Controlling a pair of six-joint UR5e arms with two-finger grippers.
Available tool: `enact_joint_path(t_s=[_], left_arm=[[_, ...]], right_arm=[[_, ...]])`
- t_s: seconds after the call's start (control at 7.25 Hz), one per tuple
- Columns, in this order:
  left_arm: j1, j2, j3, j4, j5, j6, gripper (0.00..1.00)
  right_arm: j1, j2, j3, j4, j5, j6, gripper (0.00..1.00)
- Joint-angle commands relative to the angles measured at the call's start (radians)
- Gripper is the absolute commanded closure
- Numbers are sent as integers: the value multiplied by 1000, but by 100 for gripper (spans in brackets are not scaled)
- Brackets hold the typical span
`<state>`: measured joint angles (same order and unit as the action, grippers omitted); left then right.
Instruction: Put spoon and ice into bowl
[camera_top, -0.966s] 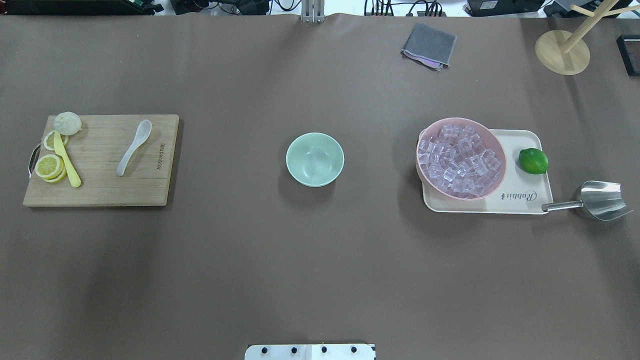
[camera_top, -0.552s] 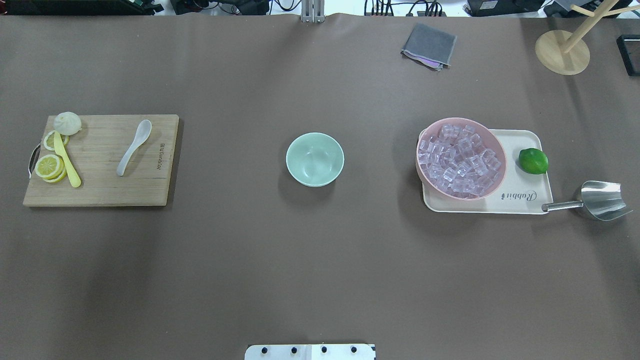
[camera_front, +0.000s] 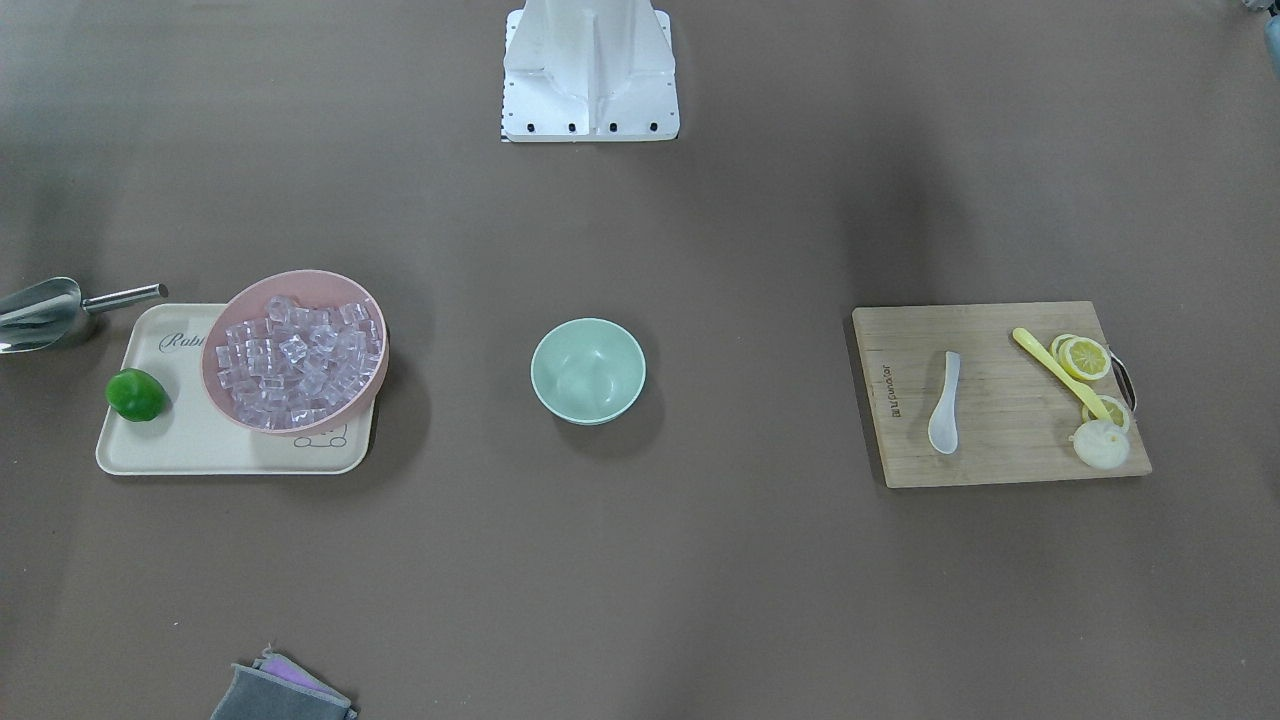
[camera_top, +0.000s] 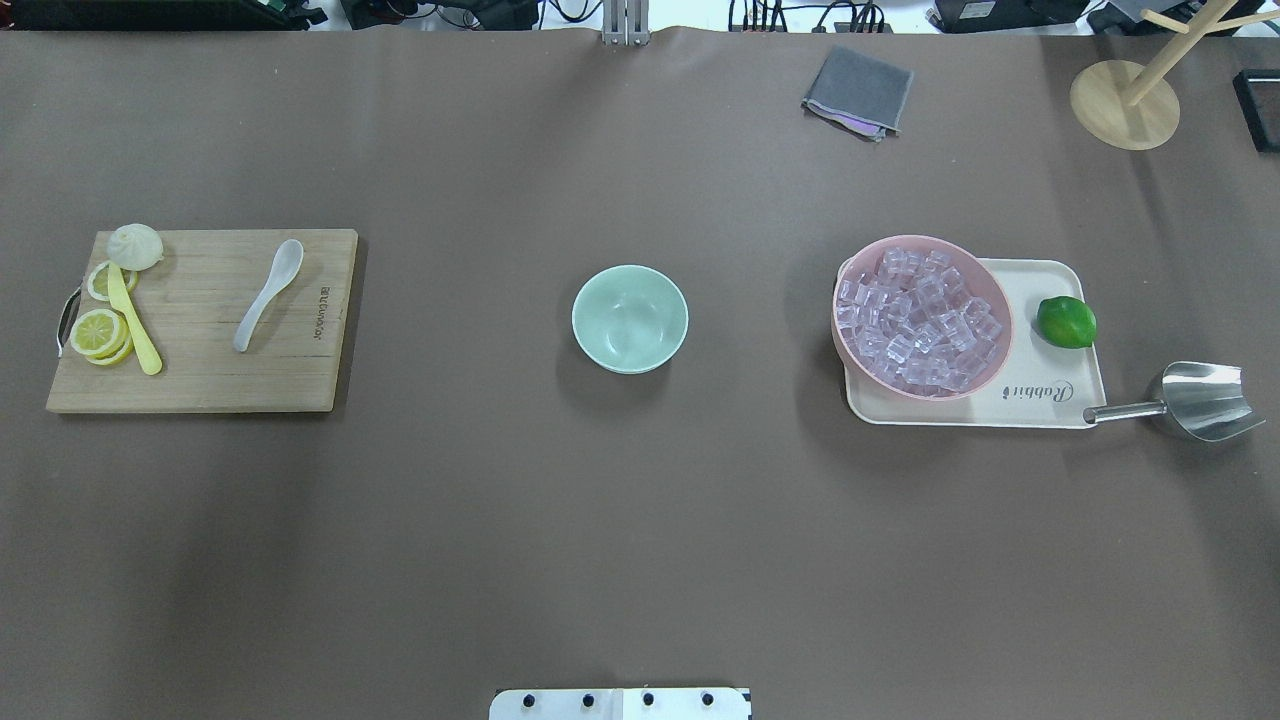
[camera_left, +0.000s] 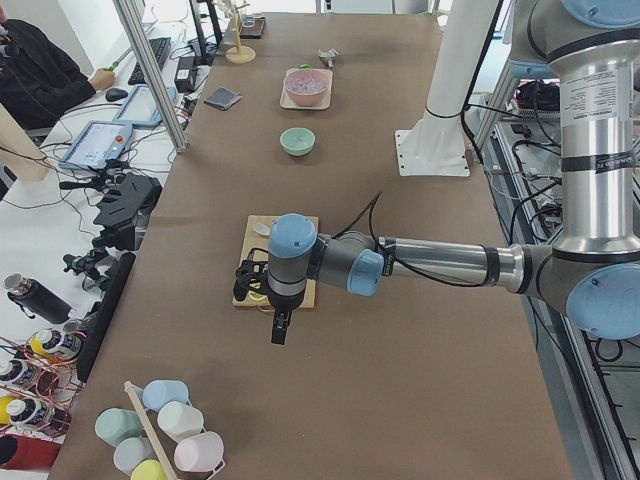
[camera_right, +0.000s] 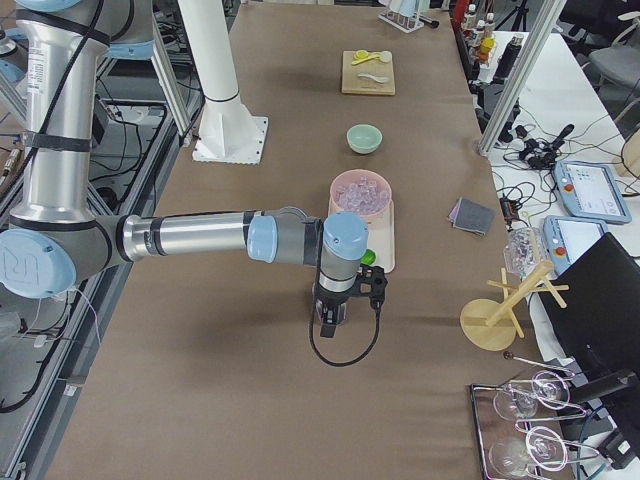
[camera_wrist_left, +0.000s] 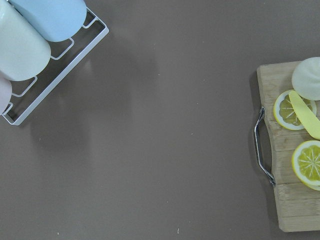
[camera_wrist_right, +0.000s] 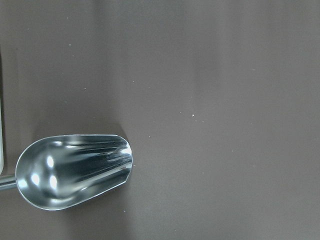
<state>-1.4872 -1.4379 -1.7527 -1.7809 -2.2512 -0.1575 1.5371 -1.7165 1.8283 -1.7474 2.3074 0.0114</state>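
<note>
Spoon (camera_top: 268, 295) lies on the cutting board (camera_top: 200, 385), just past my left gripper (camera_left: 279, 334). Ice (camera_top: 920, 318) fills the pink bowl (camera_top: 842, 350) beyond my right gripper (camera_right: 329, 321). The mint bowl (camera_top: 630, 318) sits between both grippers. I cannot tell either gripper's opening.

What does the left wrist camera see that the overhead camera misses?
Only the left wrist view shows pastel cups lying on their sides. Only the overhead view shows the white spoon, the mint bowl, the ice in the pink bowl, the lime and the steel scoop. Both show the handled end of the cutting board, with lemon slices and the yellow knife.
</note>
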Motion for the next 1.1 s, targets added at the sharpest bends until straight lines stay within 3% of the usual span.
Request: enact_joint_path(t_s=[0.0,0.97], left_arm=[[-1,2,4,0,4,1,2],[1,-1,15,-2,4,9,2]], right_arm=[[0,0,0,0,1,-1,0],[0,9,2,0,3,5,0]])
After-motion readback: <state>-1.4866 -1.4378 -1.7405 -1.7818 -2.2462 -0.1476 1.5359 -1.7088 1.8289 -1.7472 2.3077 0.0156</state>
